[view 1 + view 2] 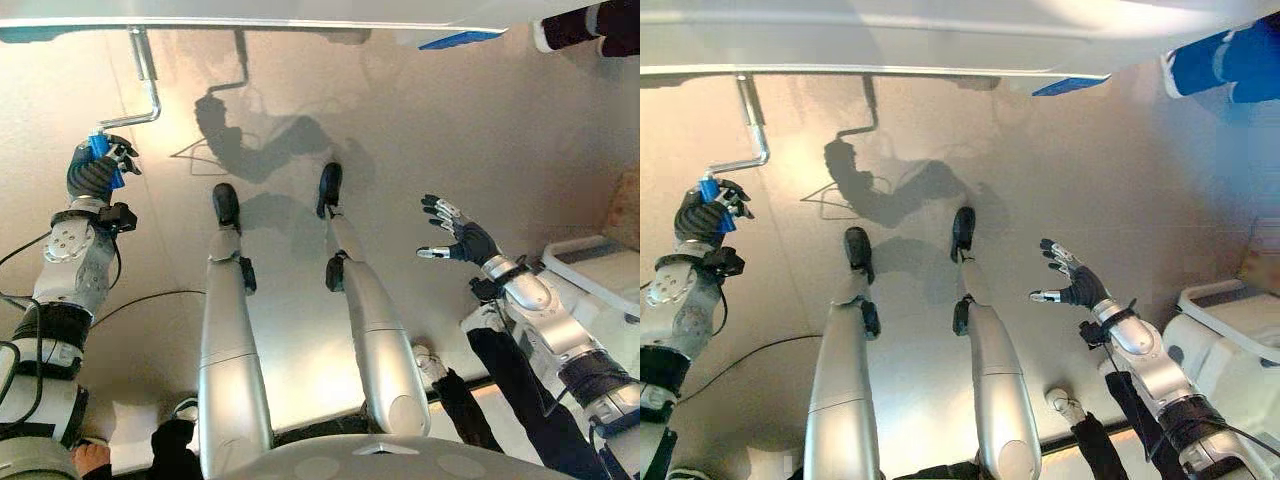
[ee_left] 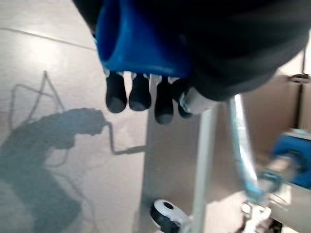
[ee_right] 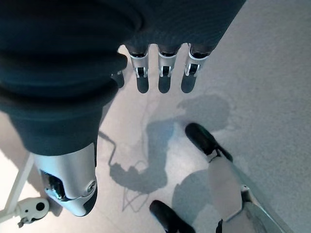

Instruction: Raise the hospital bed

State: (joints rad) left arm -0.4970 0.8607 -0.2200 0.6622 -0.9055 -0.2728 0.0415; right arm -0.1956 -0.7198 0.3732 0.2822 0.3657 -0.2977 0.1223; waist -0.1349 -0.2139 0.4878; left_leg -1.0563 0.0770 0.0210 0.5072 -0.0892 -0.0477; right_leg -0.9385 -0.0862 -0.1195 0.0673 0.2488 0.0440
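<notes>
Bent silver metal crank rod (image 1: 146, 85) hangs down from the white underside edge of the hospital bed frame (image 1: 250, 24) at the far side of the scene, angling toward the robot's left. At its end, a blue cylindrical plastic grip (image 1: 103, 155).

Left hand (image 1: 97, 168): fingers curled tight round the blue grip, dark tips (image 2: 140, 93) wrapped over it as seen from the left wrist view. Hand sits at the crank's low end, well left of centre.

Right hand (image 1: 457, 234): raised in open air over the pale grey floor (image 1: 420, 130), fingers spread and straight, thumb apart, holding nothing. Right wrist view shows straight fingers (image 3: 164, 75) with floor and the robot's own feet beyond.

Left wrist view: white bed leg with a small black-and-white caster wheel (image 2: 166, 213) on the floor.

A blue panel corner (image 1: 461, 39) shows under the bed edge, right of centre.
</notes>
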